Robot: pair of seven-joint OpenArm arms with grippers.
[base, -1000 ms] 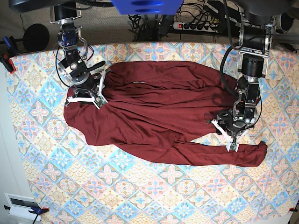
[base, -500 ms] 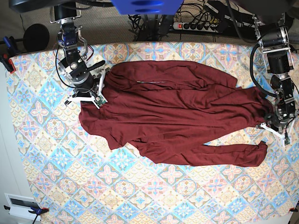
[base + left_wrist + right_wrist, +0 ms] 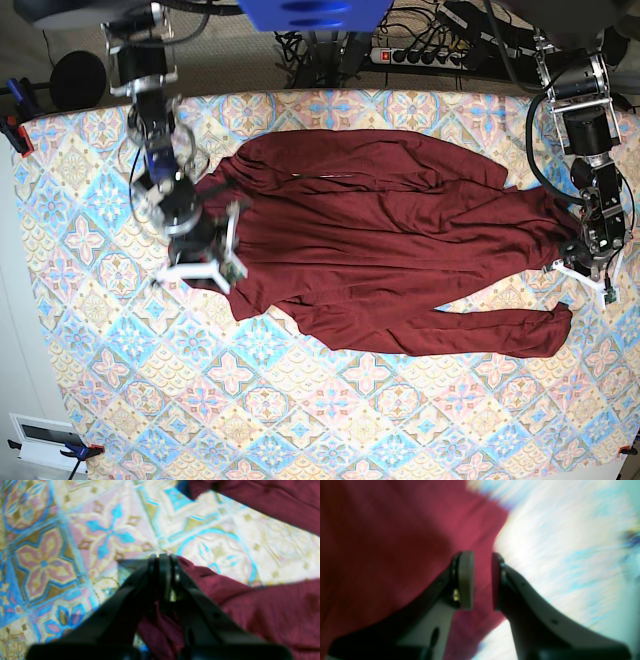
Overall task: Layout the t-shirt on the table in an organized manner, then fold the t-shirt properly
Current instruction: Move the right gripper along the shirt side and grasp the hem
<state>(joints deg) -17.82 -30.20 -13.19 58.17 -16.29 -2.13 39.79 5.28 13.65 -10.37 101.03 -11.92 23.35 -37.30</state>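
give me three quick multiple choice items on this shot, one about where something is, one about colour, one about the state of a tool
1. Where is the left tool in the base view?
A. at the garment's right edge
B. above the middle of the garment
C. off the table

2. What colour is the t-shirt?
A. navy blue
B. dark maroon
C. cream

3. How are the left tool's jaws in the left wrist view?
A. spread wide over bare cloth
B. pressed together with maroon fabric bunched between them
C. out of view

Answers:
1. A, the arm on the base view's right ends at the shirt's right edge.
2. B, the whole garment is plain dark maroon in every view.
3. B, the two black fingers meet at the tips and maroon fabric sits between them.
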